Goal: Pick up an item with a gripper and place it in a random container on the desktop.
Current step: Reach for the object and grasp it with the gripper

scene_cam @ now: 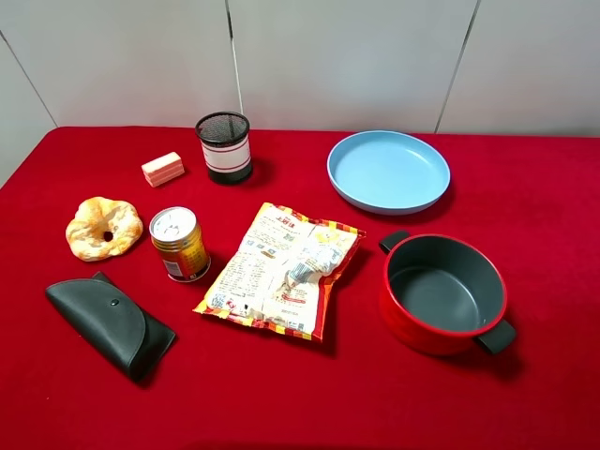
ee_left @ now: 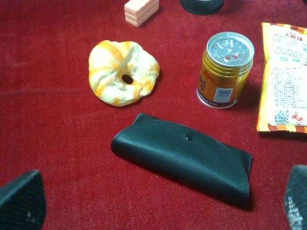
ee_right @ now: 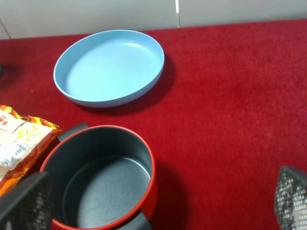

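The cream-white foil snack packet [scene_cam: 281, 270] lies flat on the red desktop [scene_cam: 525, 187], between the can and the red pot. Its edge shows in the left wrist view [ee_left: 285, 76] and a corner in the right wrist view [ee_right: 19, 139]. The light-blue plate [scene_cam: 387, 171] is empty at the back right, also in the right wrist view [ee_right: 110, 67]. Neither arm shows in the high view. My left gripper [ee_left: 158, 213] is open and empty, above a black pouch. My right gripper [ee_right: 158, 206] is open and empty, over the red pot's side.
A red pot with grey inside [scene_cam: 442, 292] stands right of the packet. A gold-orange can [scene_cam: 179, 244], a ring-shaped bread [scene_cam: 103, 228], a black pouch [scene_cam: 109, 322], a pink block [scene_cam: 163, 169] and a black mesh cup [scene_cam: 224, 147] stand on the left half.
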